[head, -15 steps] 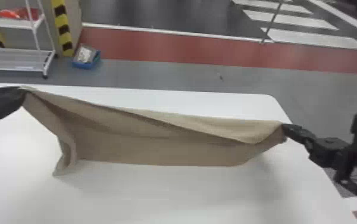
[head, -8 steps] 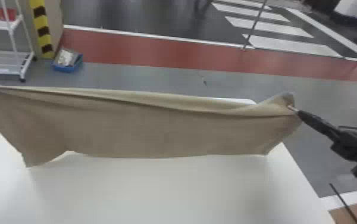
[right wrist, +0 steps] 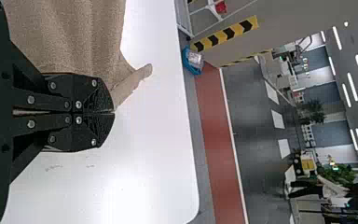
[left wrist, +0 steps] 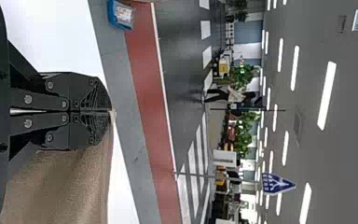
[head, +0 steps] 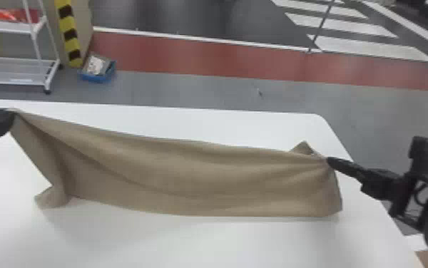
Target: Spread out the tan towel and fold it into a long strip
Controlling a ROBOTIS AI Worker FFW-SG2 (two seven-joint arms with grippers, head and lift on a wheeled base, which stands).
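Note:
The tan towel [head: 195, 174] hangs stretched sideways between both grippers above the table, its lower left corner bent out over the white top. At its upper left corner is my left gripper [head: 13, 113]; my right gripper [head: 328, 160] holds the right side of its top edge, a small flap poking up beside the fingertips. In the left wrist view, the left gripper [left wrist: 111, 111] is shut on the edge of the towel [left wrist: 60, 186]. The right wrist view has the right gripper [right wrist: 113, 112] shut on the towel [right wrist: 70, 37], with a short end sticking out past the fingers.
The white table [head: 202, 242] lies beneath the towel, its rounded far right corner near the right gripper. On the floor beyond stand a white wire rack [head: 17, 71] and a blue bin [head: 97, 71] at the back left.
The towel swung left and its top edge rose level, then it came back right and lower in the view. Its lower left corner is now bent again, and a flap shows at the right.

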